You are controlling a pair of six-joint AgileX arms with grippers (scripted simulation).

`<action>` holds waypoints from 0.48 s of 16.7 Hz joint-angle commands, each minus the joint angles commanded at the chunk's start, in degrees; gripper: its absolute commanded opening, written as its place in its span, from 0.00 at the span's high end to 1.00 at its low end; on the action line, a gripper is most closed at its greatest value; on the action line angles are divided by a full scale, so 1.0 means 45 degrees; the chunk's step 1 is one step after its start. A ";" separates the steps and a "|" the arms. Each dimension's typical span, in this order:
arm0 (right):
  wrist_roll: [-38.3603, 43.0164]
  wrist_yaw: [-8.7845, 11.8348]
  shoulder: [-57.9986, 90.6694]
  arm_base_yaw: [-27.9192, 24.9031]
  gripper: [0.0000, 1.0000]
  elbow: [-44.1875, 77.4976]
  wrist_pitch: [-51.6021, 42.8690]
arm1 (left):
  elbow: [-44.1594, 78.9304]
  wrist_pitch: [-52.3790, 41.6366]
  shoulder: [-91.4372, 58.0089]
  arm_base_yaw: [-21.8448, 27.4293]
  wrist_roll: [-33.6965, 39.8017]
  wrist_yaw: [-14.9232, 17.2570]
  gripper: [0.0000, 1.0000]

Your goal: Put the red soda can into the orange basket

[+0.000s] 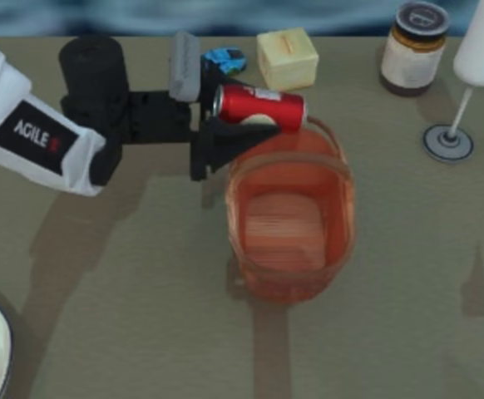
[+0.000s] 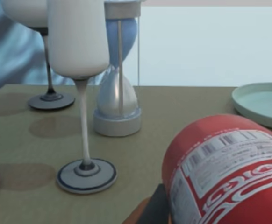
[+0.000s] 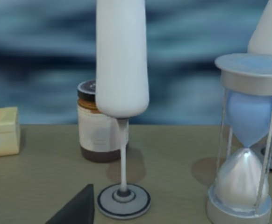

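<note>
L gripper (image 1: 240,126) grasping can (image 1: 259,106), lying sideways.
Can at gripper's 3 o'clock, over basket (image 1: 339,214) rim, 12 o'clock edge.

1. "AGILE" in white capitals, followed by a red mark, stands on a black panel on the white left arm (image 1: 38,133).
2. The small red cylindrical soda can (image 2: 229,172) bears a barcode and white lettering, too blurred to read.
3. The brown-lidded glass jar's (image 1: 413,48) label cannot be read.
</note>
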State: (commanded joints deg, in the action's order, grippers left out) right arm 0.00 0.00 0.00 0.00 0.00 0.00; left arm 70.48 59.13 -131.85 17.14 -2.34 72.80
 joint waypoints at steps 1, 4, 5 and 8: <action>0.0000 0.0000 0.0000 0.0000 0.00 0.0000 0.0000 | 0.0000 0.0000 0.0000 0.0000 0.0000 0.0000 0.40; 0.0000 0.0000 0.0000 0.0000 0.00 0.0000 0.0000 | 0.0000 0.0000 0.0000 0.0000 0.0000 0.0000 0.17; 0.0000 0.0000 0.0000 0.0000 0.00 0.0000 0.0000 | 0.0000 0.0000 0.0000 0.0000 0.0000 0.0000 0.10; 0.0000 0.0000 0.0000 0.0000 0.00 0.0000 0.0000 | 0.0000 0.0000 0.0000 0.0000 0.0000 0.0000 0.00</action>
State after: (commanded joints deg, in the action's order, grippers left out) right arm 0.00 0.00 0.00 0.00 0.00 0.00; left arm 70.48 59.13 -131.85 17.14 -2.34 72.80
